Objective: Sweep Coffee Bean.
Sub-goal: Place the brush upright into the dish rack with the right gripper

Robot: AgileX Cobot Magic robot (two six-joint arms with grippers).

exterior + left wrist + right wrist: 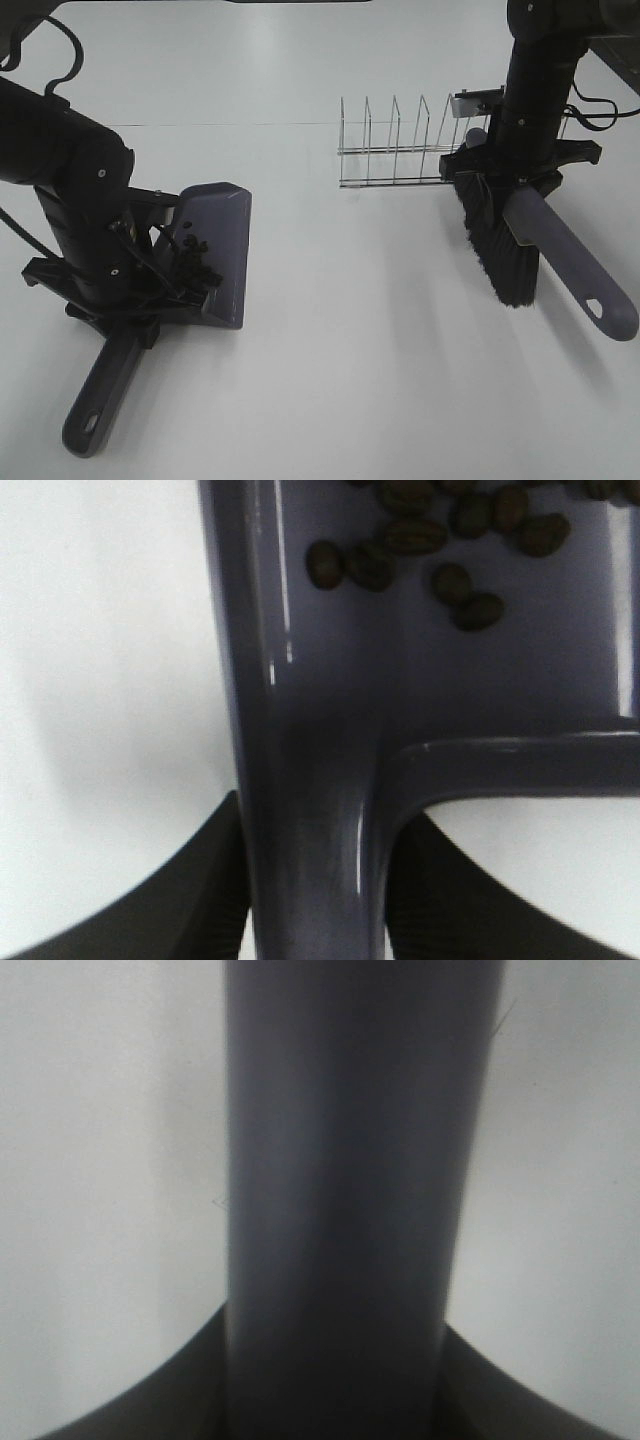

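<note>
A grey-purple dustpan [222, 240] rests on the white table at the left, its handle [100, 395] pointing toward the front edge. Coffee beans [192, 262] lie in a cluster inside the pan, seen close in the left wrist view as dark ovals [455, 542]. My left gripper [315, 880] is shut on the dustpan handle [320, 820], one black finger [150, 900] on each side. At the right, a brush with black bristles [497, 245] and a grey handle [575, 265] hangs tilted. My right gripper [335, 1400] is shut on the brush handle [345, 1180].
A wire rack [400, 145] stands on the table behind the middle, just left of the brush. The right arm's black column [535, 90] rises above the brush. The left arm [70, 170] covers part of the dustpan's rear.
</note>
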